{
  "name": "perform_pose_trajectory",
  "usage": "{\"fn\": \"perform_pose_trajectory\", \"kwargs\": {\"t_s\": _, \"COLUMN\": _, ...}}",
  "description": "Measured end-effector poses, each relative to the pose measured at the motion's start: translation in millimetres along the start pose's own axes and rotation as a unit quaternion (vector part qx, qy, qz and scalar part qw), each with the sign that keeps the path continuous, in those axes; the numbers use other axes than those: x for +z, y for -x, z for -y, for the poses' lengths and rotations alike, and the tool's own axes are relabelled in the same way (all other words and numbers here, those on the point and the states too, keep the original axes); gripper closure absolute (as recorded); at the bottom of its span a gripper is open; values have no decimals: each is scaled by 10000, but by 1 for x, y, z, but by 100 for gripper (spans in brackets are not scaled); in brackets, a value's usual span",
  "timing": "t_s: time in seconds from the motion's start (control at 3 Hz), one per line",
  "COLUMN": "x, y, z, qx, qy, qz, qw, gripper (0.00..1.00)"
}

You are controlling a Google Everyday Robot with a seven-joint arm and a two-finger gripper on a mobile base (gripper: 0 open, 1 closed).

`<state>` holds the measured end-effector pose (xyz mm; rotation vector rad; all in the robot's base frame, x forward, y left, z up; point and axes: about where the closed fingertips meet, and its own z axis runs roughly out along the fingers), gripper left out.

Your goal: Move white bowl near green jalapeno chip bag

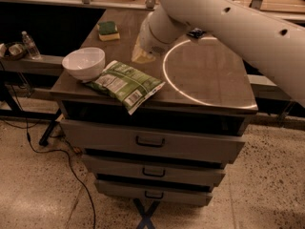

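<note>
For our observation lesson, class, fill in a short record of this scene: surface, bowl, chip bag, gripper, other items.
surface: cabinet top, with drawers below
white bowl: upright, at the front-left corner of the top
green jalapeno chip bag: lying flat just right of the bowl, one corner over the front edge
gripper: above the top, behind the bag, apart from bowl and bag
other items: sponge at back left; dark packet at the back
</note>
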<state>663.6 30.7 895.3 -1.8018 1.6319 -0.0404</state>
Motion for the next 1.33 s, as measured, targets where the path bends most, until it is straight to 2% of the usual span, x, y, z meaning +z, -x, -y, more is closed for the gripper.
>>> {"fn": "perform_pose_trajectory", "kwargs": {"t_s": 0.33, "x": -17, "y": -30, "z": 21, "qx": 510, "qy": -246, "qz": 86, "qw": 9984, "gripper": 38}}
{"fn": "perform_pose_trajectory", "kwargs": {"t_s": 0.67, "x": -50, "y": -62, "z": 53, "qx": 1000, "qy": -706, "qz": 297, "qw": 9920, "gripper": 15}}
{"fn": "perform_pose_trajectory", "kwargs": {"t_s": 1.0, "x": -94, "y": -91, "z": 85, "qx": 1488, "qy": -1282, "qz": 628, "qw": 9785, "gripper": 0}}
{"fn": "perform_pose_trajectory", "kwargs": {"t_s": 1.33, "x": -104, "y": -95, "z": 91, "qx": 1561, "qy": -1387, "qz": 689, "qw": 9755, "gripper": 0}}
